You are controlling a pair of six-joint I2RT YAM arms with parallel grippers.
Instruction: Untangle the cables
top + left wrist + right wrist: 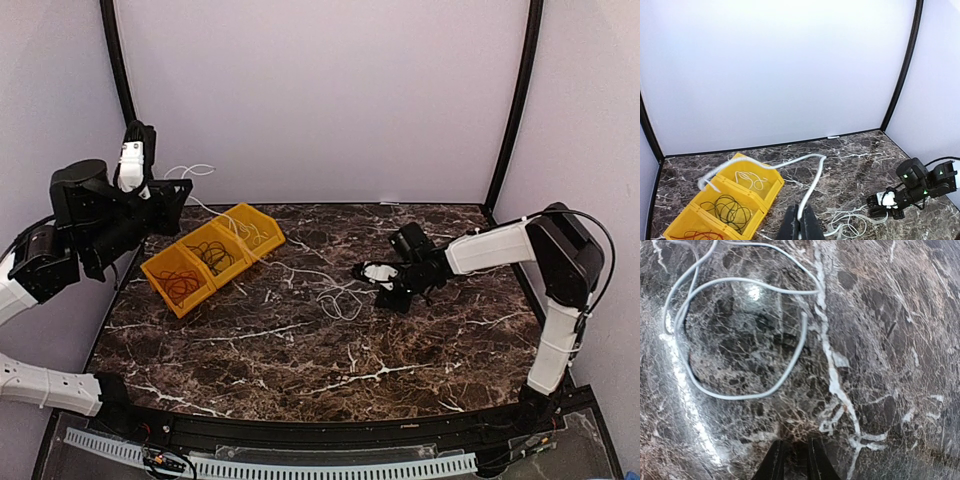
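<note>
left arm held high by the yellow bins [268, 237], left claw [800, 225] clamped on the white cable [815, 177], its loose end coiled on the bench [300, 360], right claw [792, 462] held low just beside the coil, slightly spread, nothing pinched

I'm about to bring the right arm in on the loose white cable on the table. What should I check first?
1. Left gripper shut on the white cable: ok.
2. Right gripper empty, jaws slightly apart: ok.
3. Cable's loop flat on the table, just ahead of the right gripper: ok.
4. Cable clear of the yellow bin it passes over: cannot tell.
5. Red cable and black cable in separate bin compartments: ok.
6. Loop free of knots: cannot tell.
</note>
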